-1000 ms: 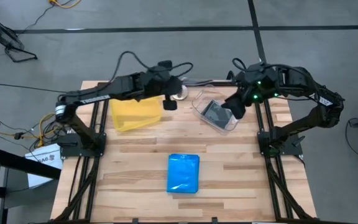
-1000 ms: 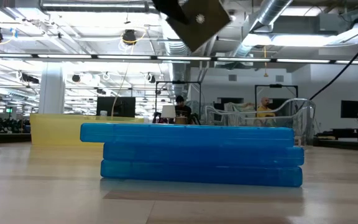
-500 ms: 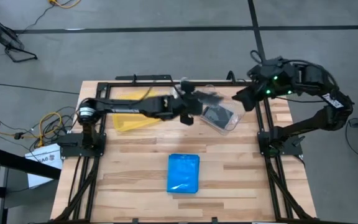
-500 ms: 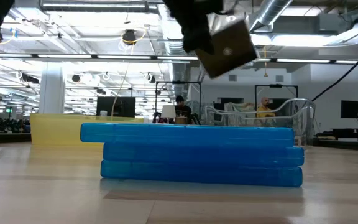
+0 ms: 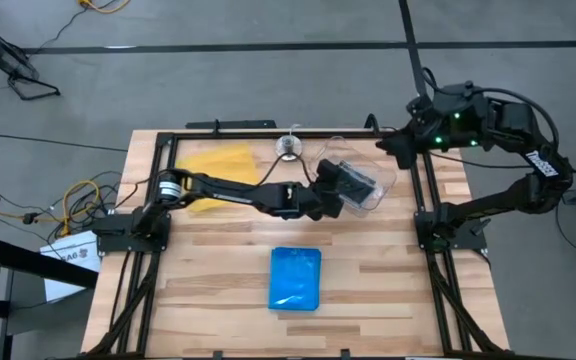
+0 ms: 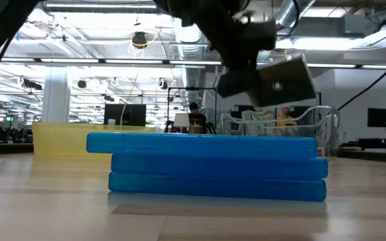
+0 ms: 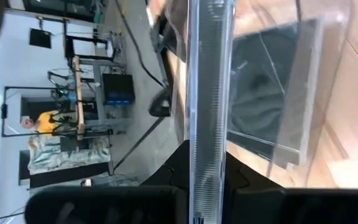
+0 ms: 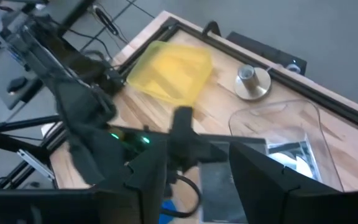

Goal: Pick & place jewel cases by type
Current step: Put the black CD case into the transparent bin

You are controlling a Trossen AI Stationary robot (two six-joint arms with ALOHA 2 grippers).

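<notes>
High view: we see the left gripper [image 5: 336,190] stretched across the table toward 2 o'clock, closed on a clear-and-black case [image 5: 353,183] held over the clear tub [image 5: 383,182]. Left wrist view shows that case [image 7: 207,124] edge-on between the fingers, with another black case [image 7: 266,93] lying flat in the tub below. We judge the step as placing: the black type goes into the tub. The next move calls for lowering and tilting the case flat, clear of the tub wall, before the fingers let go.

The right gripper [image 8: 191,180] waits high at the 2 o'clock corner, fingers apart, holding nothing.

A stack of blue cases [image 5: 296,277] sits near 6 o'clock on the table [image 5: 218,290]; low view shows three [image 6: 213,167]. A yellow tray [image 5: 218,165] lies at 11 o'clock, a small metal disc [image 5: 288,147] at 12. The table is pale wood slats. Beyond it, an open workshop with ceiling ducts and two people [image 6: 194,115] far off.
</notes>
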